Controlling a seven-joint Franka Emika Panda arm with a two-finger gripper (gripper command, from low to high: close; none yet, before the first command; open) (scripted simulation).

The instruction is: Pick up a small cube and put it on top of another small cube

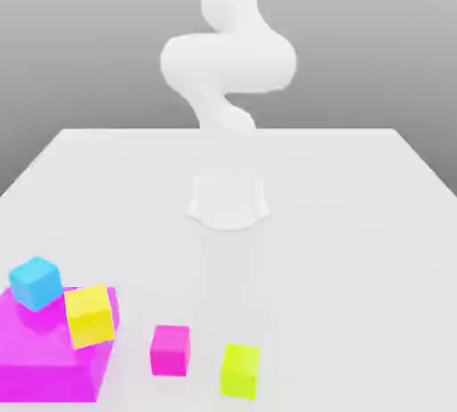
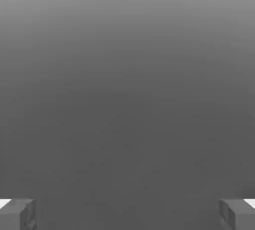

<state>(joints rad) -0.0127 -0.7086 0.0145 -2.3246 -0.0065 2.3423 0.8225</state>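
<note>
From the exterior view I see the white table [image 1: 357,250], a large magenta block [image 1: 45,357] carrying a small blue cube [image 1: 36,282] and a small yellow cube [image 1: 90,315]; beside it sit a small magenta cube [image 1: 170,350] and a small lime cube [image 1: 240,370]. From the hand view, my gripper [image 2: 127,214] has its fingers [image 2: 17,214] spread wide, holding nothing.

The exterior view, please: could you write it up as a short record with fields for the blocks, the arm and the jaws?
surface: white table
large block: magenta slab, at the exterior view's lower left
on the slab: blue cube and yellow cube, both tilted
on the table: magenta cube and lime cube, apart from each other
arm: white arm, raised above its base
jaws: gripper wide apart in the hand view, nothing between
stacking: not yet begun
</note>
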